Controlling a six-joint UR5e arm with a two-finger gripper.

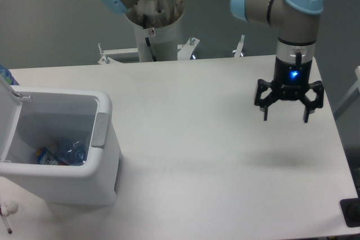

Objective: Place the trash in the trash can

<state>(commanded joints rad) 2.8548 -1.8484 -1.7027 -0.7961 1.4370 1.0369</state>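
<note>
- Over the right side of the surface (185,139), the pincer (286,118) hung with its fingers spread apart and nothing between them.
- Its fingertips pointed down, clear of the white top, and a blue light glowed on its black body.
- A faint shadow lay on the surface below and just in front of it.
- Well apart to the left stood the bin (64,186), its lid (7,117) tipped up at the far left edge and a grey latch (99,130) on its right wall.
- Inside, at the bottom, lay the bottle (62,153) with its blue label.
- The wad could not be made out in the bin.
- A small whitish object (8,208) sat on the surface at the bin's front left corner; what it was could not be told.
</note>
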